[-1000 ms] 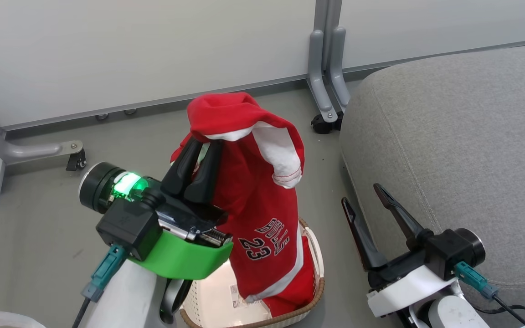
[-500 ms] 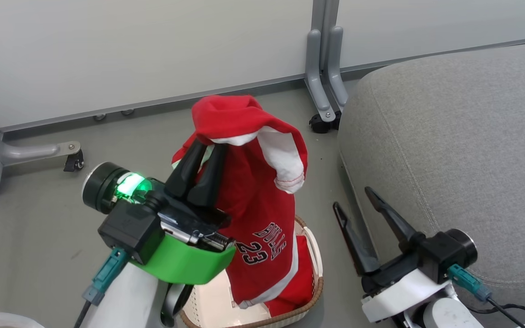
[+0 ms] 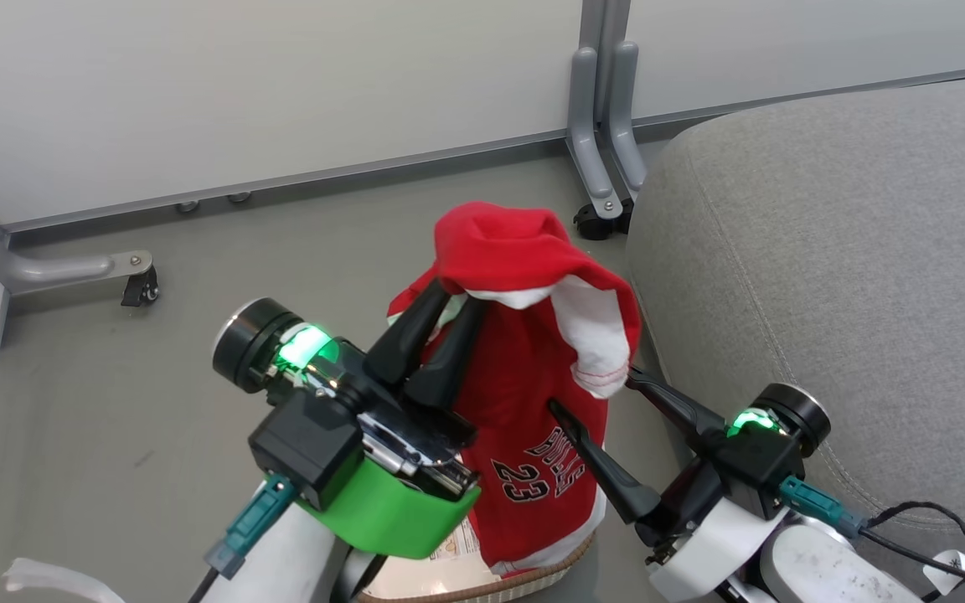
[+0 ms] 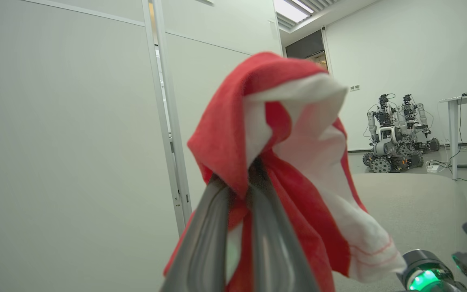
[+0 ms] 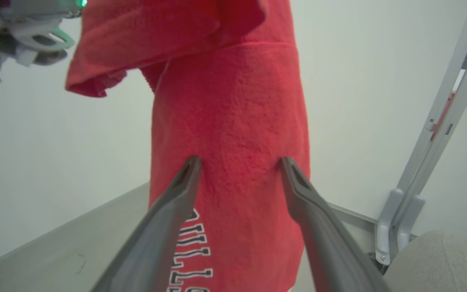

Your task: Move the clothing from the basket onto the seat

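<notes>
The grey seat (image 3: 826,251) takes up the whole right side of the head view, its rounded corner reaching toward the middle. Just left of that corner, in the centre of the frame, a red jersey (image 3: 533,419) hangs in the air. It has white trim and the number 23 printed low on it, and its top is bunched into a red hood over a drooping white band. Its hem hangs just above the basket (image 3: 562,565), whose brown rim and pale inside peek in at the bottom edge. The left gripper (image 3: 456,300) comes up from the lower left, its fingers pressed together and pinching the jersey's bunched top. The right gripper (image 3: 590,389), lower right of centre, stands spread wide with both fingers pointing at the front of the jersey's body. In the right wrist view its tips look to be against the cloth, though I can't be sure they touch.
</notes>
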